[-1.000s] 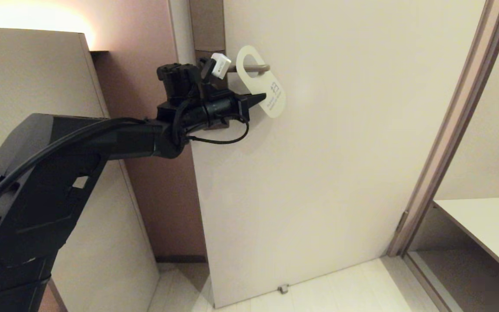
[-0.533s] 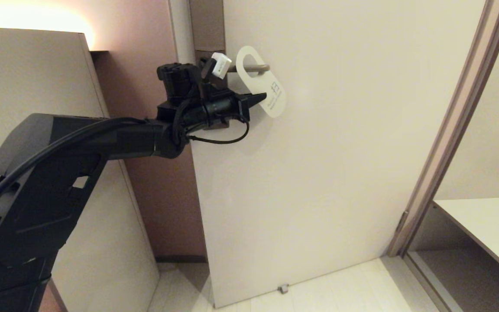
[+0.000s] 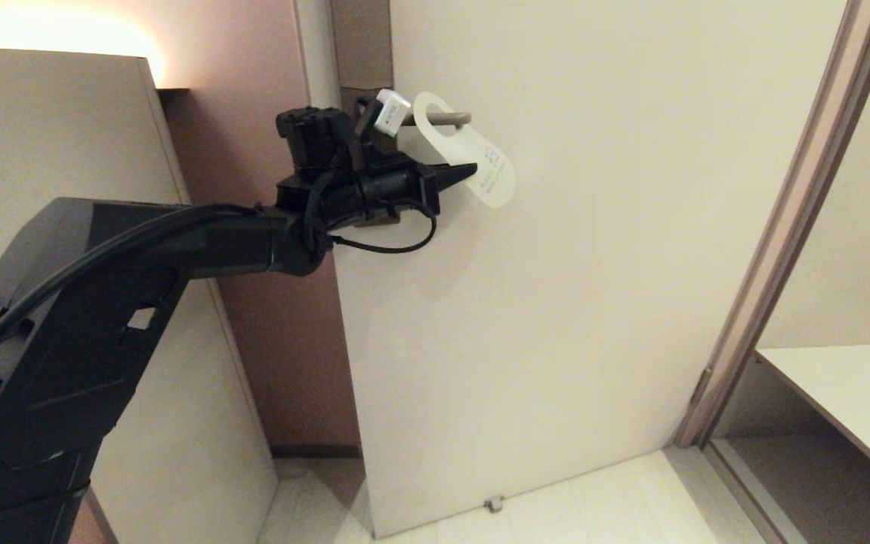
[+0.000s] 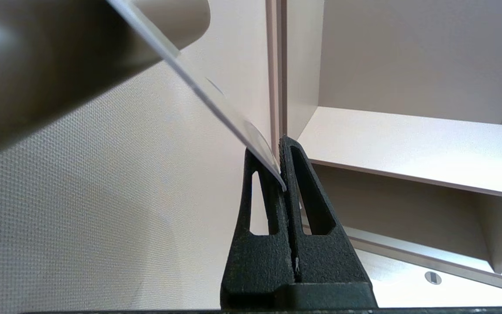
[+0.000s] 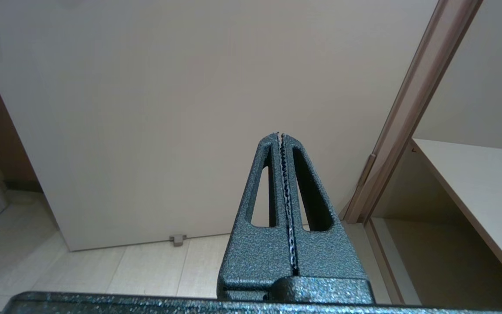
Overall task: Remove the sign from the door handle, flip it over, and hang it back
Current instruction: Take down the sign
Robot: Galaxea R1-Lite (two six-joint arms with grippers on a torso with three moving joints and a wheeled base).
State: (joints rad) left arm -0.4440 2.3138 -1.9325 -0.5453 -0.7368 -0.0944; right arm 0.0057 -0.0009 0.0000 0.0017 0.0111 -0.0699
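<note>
Head high; wrists close, door shared

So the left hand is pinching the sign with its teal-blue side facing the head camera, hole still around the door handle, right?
Not quite. In the head view the sign shows its white side, not the teal-blue one. The rest holds: the left hand is shut on the sign's edge, and its hole still circles the door handle.

Cream door, standing open, its other edge at a brown frame on the right. Small metal door stop on pale floor tiles at the door's foot. Pale shelf in the alcove right of the frame. Beige cabinet panel far left.
</note>
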